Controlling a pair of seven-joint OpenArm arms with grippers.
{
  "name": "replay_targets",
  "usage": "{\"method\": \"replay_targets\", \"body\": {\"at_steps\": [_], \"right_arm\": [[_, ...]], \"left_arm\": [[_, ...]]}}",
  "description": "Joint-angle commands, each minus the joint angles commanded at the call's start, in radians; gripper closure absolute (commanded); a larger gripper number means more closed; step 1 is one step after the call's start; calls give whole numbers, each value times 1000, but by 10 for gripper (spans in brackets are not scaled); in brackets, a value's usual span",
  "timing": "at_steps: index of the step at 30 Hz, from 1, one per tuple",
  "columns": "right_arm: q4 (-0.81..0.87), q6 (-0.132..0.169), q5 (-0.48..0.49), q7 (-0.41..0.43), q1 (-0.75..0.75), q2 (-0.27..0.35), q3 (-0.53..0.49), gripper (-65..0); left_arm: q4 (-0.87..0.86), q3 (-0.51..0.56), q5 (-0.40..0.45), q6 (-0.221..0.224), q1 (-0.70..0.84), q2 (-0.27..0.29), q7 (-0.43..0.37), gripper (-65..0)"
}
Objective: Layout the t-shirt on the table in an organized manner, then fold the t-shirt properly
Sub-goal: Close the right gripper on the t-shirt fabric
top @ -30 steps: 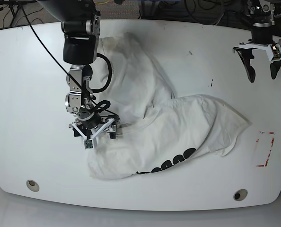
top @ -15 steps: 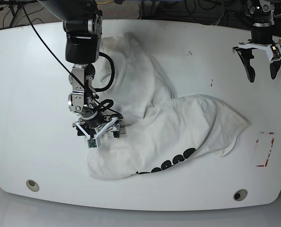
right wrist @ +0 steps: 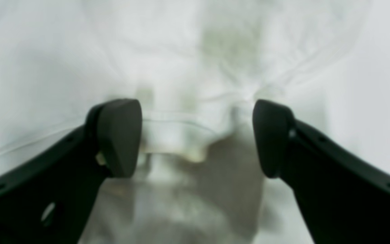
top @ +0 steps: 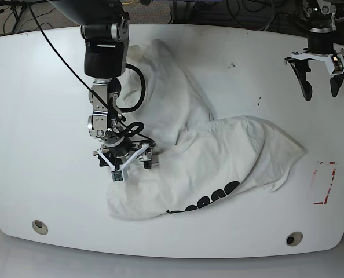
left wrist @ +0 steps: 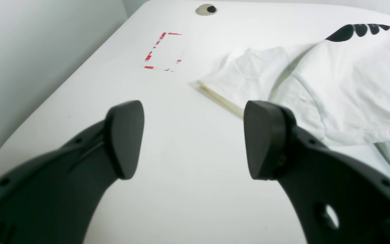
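Note:
The white t-shirt [top: 218, 156] lies crumpled across the middle of the table [top: 39, 116], its black lettering [top: 209, 200] showing at the front fold. My right gripper [top: 125, 162] stands open low over the shirt's left part. In the right wrist view the right gripper [right wrist: 196, 139] straddles a blurred hem fold of the t-shirt [right wrist: 181, 67], with nothing clamped. My left gripper [top: 321, 92] hangs open over bare table at the back right, apart from the cloth. In the left wrist view the left gripper [left wrist: 193, 139] is empty and the t-shirt [left wrist: 344, 84] lies to its right.
Red tape marks [top: 324, 182] sit at the table's right side, also seen as red tape marks [left wrist: 163, 51] ahead of the left gripper. Round holes [top: 40, 226] [top: 294, 238] lie near the front edge. Cables hang off the right arm.
The right gripper has shifted rightward over the shirt, staying open. The left arm and the shirt have not visibly moved.

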Motion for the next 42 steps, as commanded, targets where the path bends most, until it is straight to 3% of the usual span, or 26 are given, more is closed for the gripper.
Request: {"method": "replay_targets", "body": {"at_steps": [6, 17, 22, 29, 32, 42], "right_arm": [[-69, 0, -2, 3, 8, 0, 0, -465], [-69, 0, -2, 5, 8, 0, 0, -195], [-68, 0, -2, 5, 8, 0, 0, -117], [15, 0, -8, 0, -29, 0, -8, -82], [84, -2, -9, -5, -61, 3, -58, 0], [358, -8, -11, -77, -169, 6, -176, 0]], "left_arm": [[0, 0, 0, 0, 0, 0, 0, -433], [0, 0, 0, 0, 0, 0, 0, -433], [0, 0, 0, 0, 0, 0, 0, -433], [0, 0, 0, 0, 0, 0, 2, -433], [-2, 0, 0, 0, 0, 0, 2, -433], [-18, 106, 0, -3, 0, -28, 31, -439]]}}
